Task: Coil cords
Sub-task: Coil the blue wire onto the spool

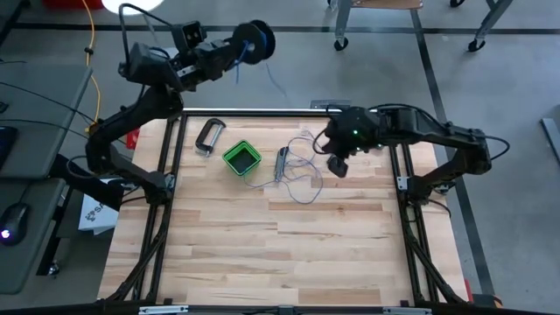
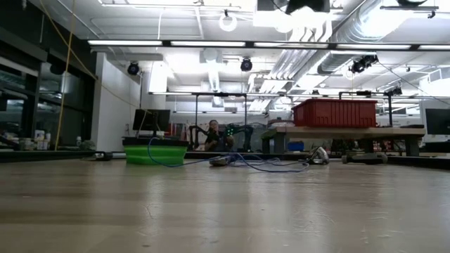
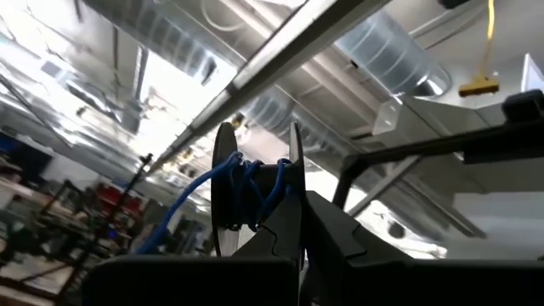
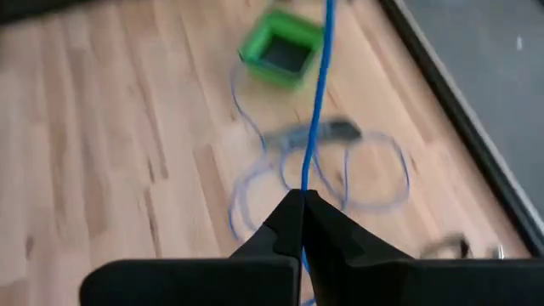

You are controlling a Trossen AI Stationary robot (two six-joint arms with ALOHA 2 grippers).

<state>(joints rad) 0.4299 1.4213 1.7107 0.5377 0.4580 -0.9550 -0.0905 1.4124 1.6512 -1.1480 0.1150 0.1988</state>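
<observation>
The small round dark spool [image 1: 255, 39] is held high beyond the table's far edge by my left gripper [image 1: 229, 48], which is shut on it. Some blue wire is wound on the spool [image 3: 255, 200]. The thin blue wire [image 1: 276, 85] runs from the spool down toward the table. There it lies in loose loops [image 1: 303, 182] right of the green box [image 1: 241, 158]. My right gripper [image 1: 338, 166] is over the far right of the table, shut on the wire [image 4: 316, 119]. The loops also show in the low view [image 2: 261, 164]. My left gripper pinches one flange of the spool [image 3: 294, 174] between its two fingers, one finger [image 3: 270, 231] between the flanges and one [image 3: 340, 228] outside. The spool is lifted clear, high above the table's far edge. My right gripper pinches the single blue strand [image 4: 305, 189] between its shut fingertips [image 4: 285, 219], which lie across it. The strand runs straight and taut away from the fingers; the slack loops [image 4: 374, 178] lie on the table below.
A grey hand tool [image 1: 282, 164] lies among the loops beside the green box. A metal clip [image 1: 208, 137] lies at the far left of the table. A thick yellow cable [image 1: 90, 52] hangs off the table to the left. The near half of the wooden table [image 1: 280, 254] is bare.
</observation>
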